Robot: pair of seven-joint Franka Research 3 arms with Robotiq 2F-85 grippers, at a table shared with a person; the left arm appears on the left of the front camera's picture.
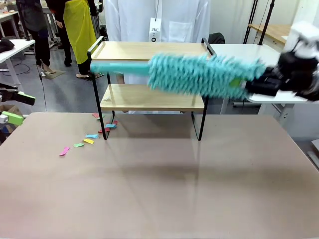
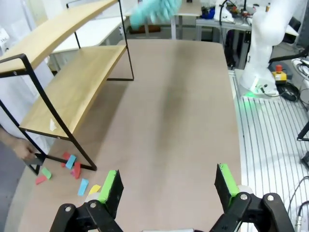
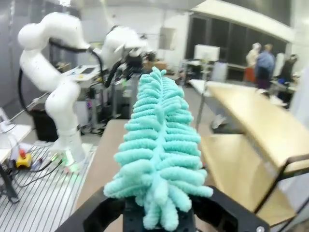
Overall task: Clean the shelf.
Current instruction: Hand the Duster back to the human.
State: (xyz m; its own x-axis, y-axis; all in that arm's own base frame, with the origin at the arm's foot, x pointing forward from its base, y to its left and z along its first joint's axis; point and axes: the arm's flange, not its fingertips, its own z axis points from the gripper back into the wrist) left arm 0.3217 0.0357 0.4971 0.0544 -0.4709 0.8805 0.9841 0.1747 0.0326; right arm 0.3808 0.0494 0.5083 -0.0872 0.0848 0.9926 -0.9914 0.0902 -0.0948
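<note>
My right gripper [image 1: 266,82] is clamped shut on the base of a teal fluffy duster [image 1: 202,75], which I hold level in the air in front of the shelf [image 1: 149,74]. The duster's shaggy head hangs between the shelf's 2 wooden boards as seen from the front, covering the right half of the shelf, and its smooth teal tip pokes out toward the shelf's left posts. In my right wrist view the duster [image 3: 159,145] rises straight up from between my fingers, with the shelf [image 3: 251,140] off to its side.

The shelf stands at the far middle of the brown table [image 1: 159,184], its black frame feet resting on the tabletop. Small coloured paper scraps [image 1: 87,139] lie on the table around the shelf's left front foot, trailing away from it.

My left gripper [image 2: 166,186] hangs by the table's left edge, well away from the shelf, jaws spread wide and holding nothing. A person in a white coat [image 1: 159,20] stands right behind the shelf.
</note>
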